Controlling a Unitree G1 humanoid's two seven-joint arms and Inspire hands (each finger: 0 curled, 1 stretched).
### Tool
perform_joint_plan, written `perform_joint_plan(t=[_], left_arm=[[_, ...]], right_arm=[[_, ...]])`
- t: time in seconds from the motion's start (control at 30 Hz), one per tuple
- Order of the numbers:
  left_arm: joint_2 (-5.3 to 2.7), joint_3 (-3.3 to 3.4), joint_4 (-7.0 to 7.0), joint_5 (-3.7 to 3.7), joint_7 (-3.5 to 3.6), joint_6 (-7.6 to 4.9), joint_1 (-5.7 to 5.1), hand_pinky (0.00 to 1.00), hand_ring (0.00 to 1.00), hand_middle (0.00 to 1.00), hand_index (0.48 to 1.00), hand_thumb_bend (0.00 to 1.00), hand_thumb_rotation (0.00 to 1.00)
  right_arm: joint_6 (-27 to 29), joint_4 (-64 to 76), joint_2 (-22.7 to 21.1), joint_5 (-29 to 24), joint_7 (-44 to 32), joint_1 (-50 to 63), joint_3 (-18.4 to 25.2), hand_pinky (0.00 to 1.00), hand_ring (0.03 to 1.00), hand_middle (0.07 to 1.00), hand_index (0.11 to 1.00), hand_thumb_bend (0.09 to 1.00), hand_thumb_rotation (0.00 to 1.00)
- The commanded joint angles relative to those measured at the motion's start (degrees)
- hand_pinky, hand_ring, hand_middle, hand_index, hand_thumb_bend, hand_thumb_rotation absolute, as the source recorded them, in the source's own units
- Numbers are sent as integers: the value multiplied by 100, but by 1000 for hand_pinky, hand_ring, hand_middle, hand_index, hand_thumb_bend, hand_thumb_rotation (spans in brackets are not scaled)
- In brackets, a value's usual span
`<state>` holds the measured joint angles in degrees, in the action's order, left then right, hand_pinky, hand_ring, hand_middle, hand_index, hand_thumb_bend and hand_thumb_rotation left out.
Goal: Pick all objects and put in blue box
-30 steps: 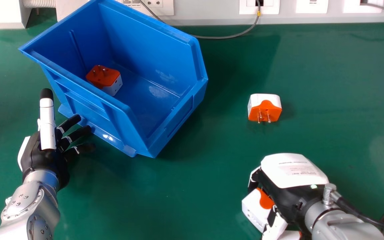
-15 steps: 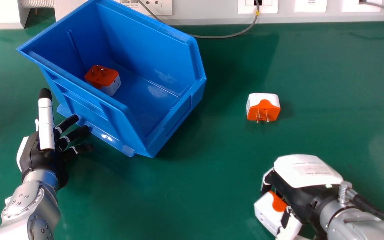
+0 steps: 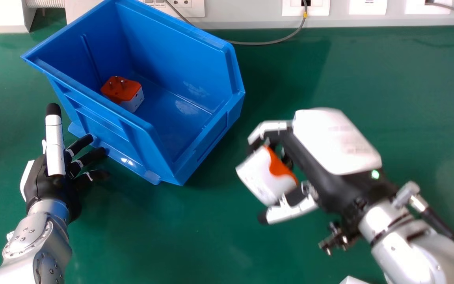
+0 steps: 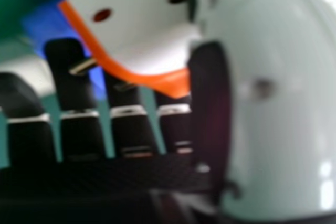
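Leftward and farther out it comes, the white-and-orange plug adapter (image 3: 264,177) riding in the right hand (image 3: 331,148), both now much closer to the blue box (image 3: 168,55) than half a second ago! The adapter is outside the box, just right of its near corner, caught between thumb and curled fingers; in the right hand view its orange face is turned toward the fingers, metal pins showing. The box sits where it did, and inside, toward the left, another adapter (image 3: 121,90) lies with its orange side and pins up. Over on the left, the left hand (image 3: 53,191) keeps its spot just beside the box, open, fingers extended. At the near right edge, a white corner of something (image 3: 352,280) pokes in, too little of it to name. Far across the green table (image 3: 211,236), a grey cable (image 3: 266,43) curves up to the wall sockets (image 3: 306,8).
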<state>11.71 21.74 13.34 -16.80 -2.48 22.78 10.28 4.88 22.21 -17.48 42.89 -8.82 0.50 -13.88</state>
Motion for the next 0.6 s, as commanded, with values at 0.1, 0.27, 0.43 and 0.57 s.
perform_joint_plan(t=[0.1, 0.27, 0.43, 0.57], left_arm=[[-15, -27, 222, 47, 26, 24, -42, 641, 729, 832, 884, 866, 935], [-14, -27, 330, 59, 8, -32, 0, 643, 730, 833, 884, 867, 934], [-30, -30, 324, 55, -11, -36, -4, 644, 731, 833, 884, 866, 934], [-34, -33, 224, 34, -20, 29, -30, 645, 732, 833, 885, 865, 934]], right_arm=[[586, -372, 326, -413, 859, -609, 165, 171, 316, 475, 512, 515, 0], [705, -606, 522, -491, 1234, -864, 191, 169, 294, 459, 513, 517, 0], [1022, -750, 598, -556, 1545, -848, 153, 229, 348, 473, 494, 511, 0], [1372, -995, 617, -484, 1910, -925, 166, 248, 365, 478, 494, 509, 0]])
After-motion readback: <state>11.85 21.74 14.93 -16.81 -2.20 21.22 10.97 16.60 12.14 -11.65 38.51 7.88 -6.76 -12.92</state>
